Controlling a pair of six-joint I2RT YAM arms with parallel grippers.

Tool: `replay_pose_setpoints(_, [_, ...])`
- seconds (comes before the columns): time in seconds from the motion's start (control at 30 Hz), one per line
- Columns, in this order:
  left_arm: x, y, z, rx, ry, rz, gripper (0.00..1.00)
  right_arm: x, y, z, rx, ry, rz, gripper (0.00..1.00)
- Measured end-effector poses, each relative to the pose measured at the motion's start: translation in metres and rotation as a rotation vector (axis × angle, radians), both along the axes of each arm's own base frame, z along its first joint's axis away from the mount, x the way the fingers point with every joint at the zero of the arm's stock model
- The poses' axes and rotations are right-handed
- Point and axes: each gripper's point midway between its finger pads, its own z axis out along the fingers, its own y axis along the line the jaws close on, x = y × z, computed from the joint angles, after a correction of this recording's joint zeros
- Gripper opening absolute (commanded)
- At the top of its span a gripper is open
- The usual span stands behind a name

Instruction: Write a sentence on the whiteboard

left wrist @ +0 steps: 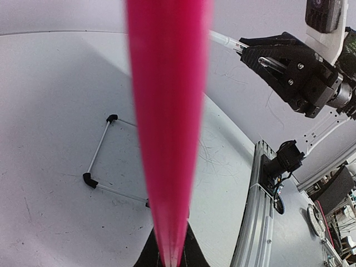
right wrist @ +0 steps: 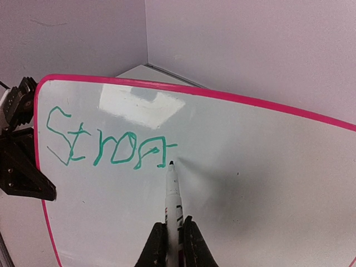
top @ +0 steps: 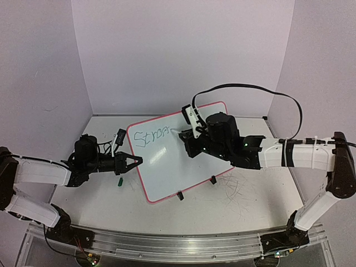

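The whiteboard (top: 183, 167) lies in the middle of the surface (top: 256, 206), turned a little, with its two black clip feet (top: 179, 195) on the near edge. It is white and shiny with a pink rim. The left jaws are clenched on the rim at the board's left edge, and the rim runs right between them in the left wrist view. The right jaws reach in from the right and are grasping a white marker (right wrist: 173, 192). Its black tip touches the board just right of the last green letter. The sentence (right wrist: 105, 142) is on the far left part of the board and reads "Stron" plus one more letter that is hard to read. A small green thing (top: 119, 181) lies on the surface near the left jaws.
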Motion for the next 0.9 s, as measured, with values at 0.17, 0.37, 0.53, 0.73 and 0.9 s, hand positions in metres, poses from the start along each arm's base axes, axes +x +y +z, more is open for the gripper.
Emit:
replay_pose_setpoints(0.17, [0.000,0.000,0.000,0.000,0.000,0.000,0.00,0.002,-0.001,0.001,0.006,-0.002,-0.011,0.00])
replay_pose_setpoints(0.37, [0.000,0.000,0.000,0.000,0.000,0.000,0.00,0.007,-0.005,0.000,0.009,0.000,-0.040,0.00])
replay_pose_setpoints(0.53, [0.000,0.000,0.000,0.000,0.000,0.000,0.00,0.011,-0.006,-0.007,0.006,0.011,-0.058,0.00])
replay_pose_setpoints(0.73, [0.001,0.000,-0.001,-0.002,0.011,0.006,0.00,0.015,-0.005,-0.008,0.007,0.010,-0.076,0.00])
replay_pose_setpoints(0.9, [0.000,0.000,-0.001,-0.002,0.011,0.005,0.00,0.018,-0.003,-0.002,0.018,0.001,-0.079,0.00])
